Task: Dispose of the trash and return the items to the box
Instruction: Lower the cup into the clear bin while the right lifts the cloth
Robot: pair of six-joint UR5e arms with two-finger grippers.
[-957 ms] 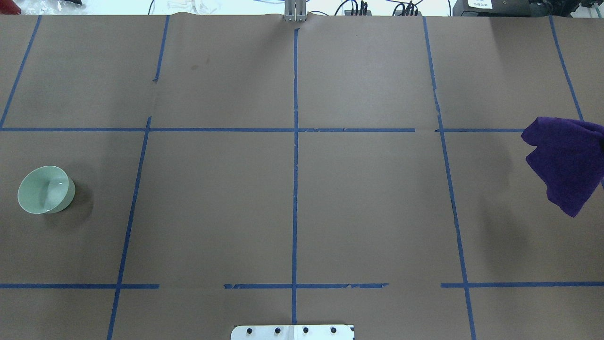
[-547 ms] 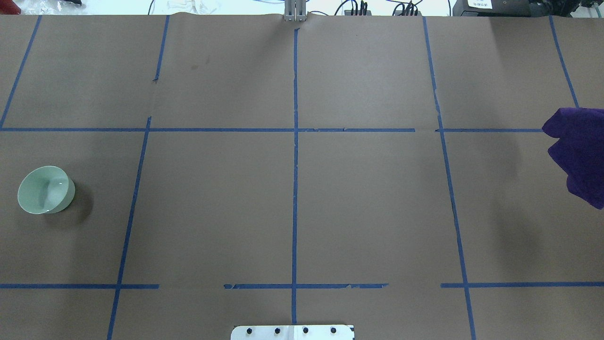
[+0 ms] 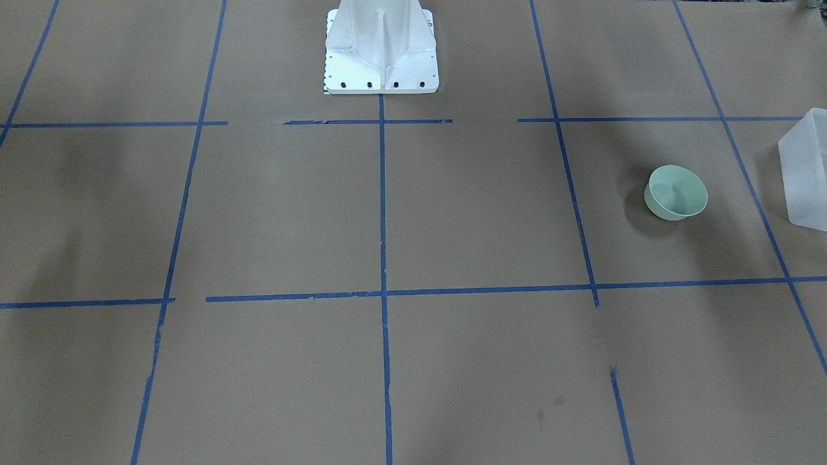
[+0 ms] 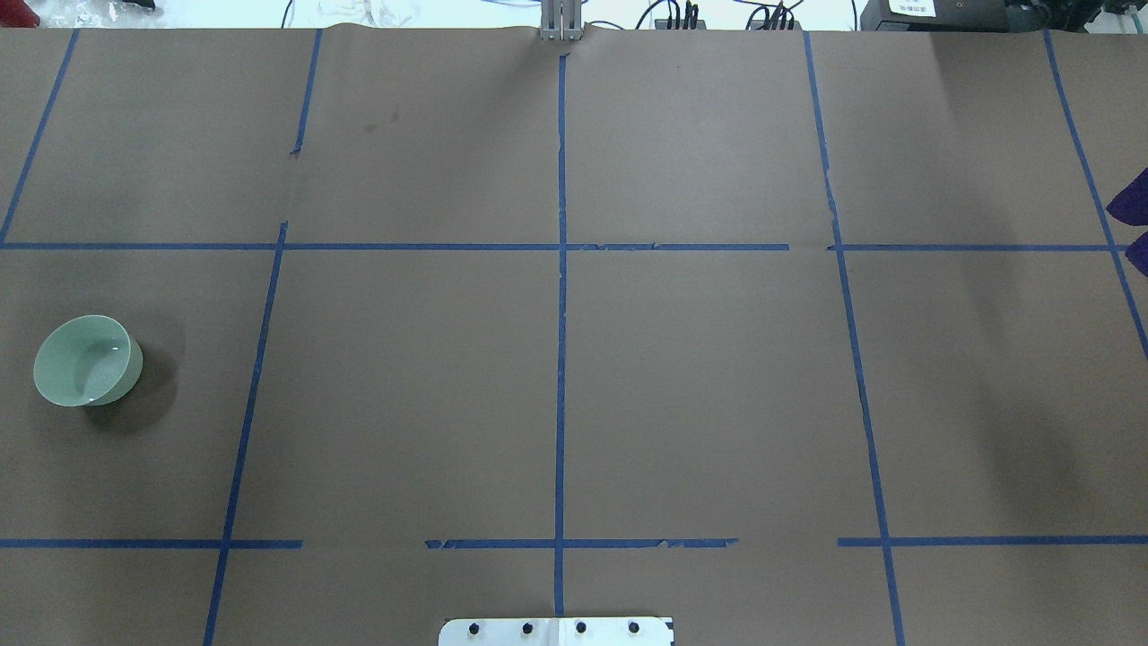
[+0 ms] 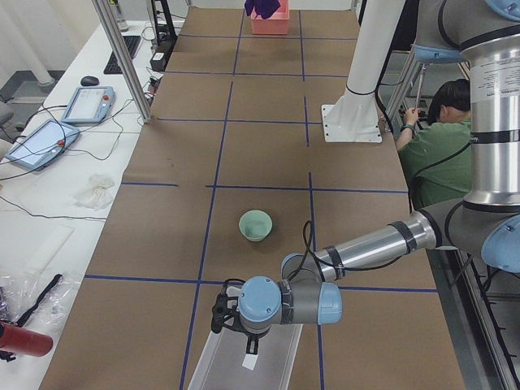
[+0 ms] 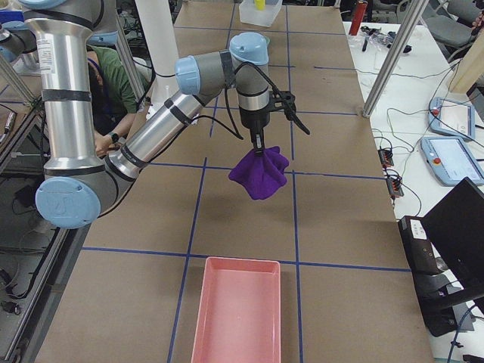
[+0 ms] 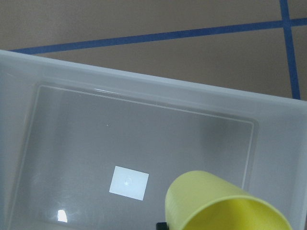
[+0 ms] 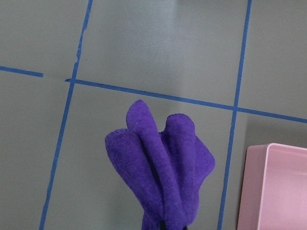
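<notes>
Bowl (image 3: 675, 192) first: from the operators' side it sits upright on the paper (image 3: 452, 206) near the box (image 3: 804, 174), not inside. Overhead, only a purple cloth (image 4: 1132, 211) corner shows at right. From the left end, the left gripper (image 5: 223, 313) hangs over the box. Its wrist camera shows the yellow cup (image 7: 216, 203) gripped above the bottom, so release lands it inside. From the right end, the right gripper (image 6: 259, 145) pinches the cloth short of the pink tray (image 6: 236, 314).

My left arm (image 5: 370, 242) stretches out low and nearly level, wrist bent so the left gripper (image 5: 237, 323) points down, clamped on the cup (image 7: 225, 203). My right arm (image 6: 162, 121) reaches out raised, the right gripper (image 6: 259, 145) pointing straight down, pinching the hanging cloth (image 6: 261, 174).
</notes>
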